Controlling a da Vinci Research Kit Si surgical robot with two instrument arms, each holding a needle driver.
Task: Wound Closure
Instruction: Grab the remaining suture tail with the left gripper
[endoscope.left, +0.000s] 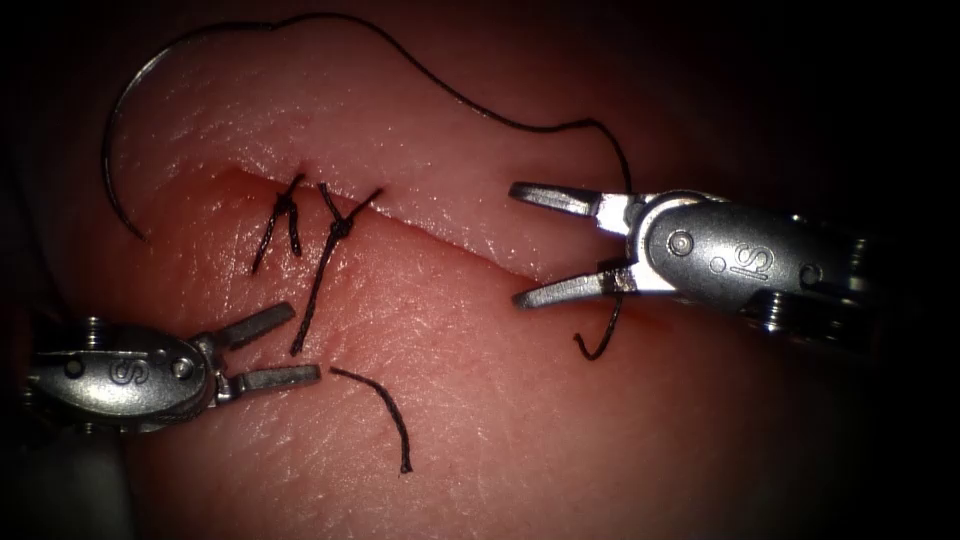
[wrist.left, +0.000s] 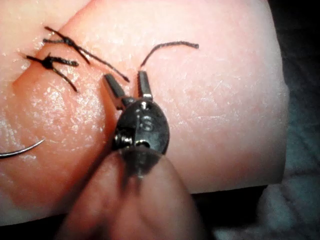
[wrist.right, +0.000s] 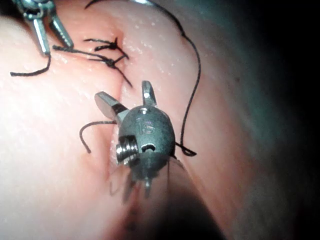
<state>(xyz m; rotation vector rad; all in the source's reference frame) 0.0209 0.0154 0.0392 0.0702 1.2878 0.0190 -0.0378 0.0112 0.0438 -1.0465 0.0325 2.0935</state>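
Needle first: your thin curved steel needle (endoscope.left: 112, 150) lies loose on the pink pork tissue (endoscope.left: 560, 420), left of the cut (endoscope.left: 450, 240), arc running up-down. Left end effector (endoscope.left: 295, 345) sits nearer, half open, empty. Right end effector (endoscope.left: 515, 245) gapes wide, empty, black thread (endoscope.left: 440, 85) trailing beside it.

Endoscope view: light is centered, with heavy vignetting toward black at the edges and corners. Wet specular glare on the tissue (endoscope.left: 420, 130) along the cut and hot highlights on both metal tools. Left wrist view: bright, washed-out tissue, near shaft blurred, dark background. Right wrist view: lit on one side, falling into shadow on the other; foreground out of focus.
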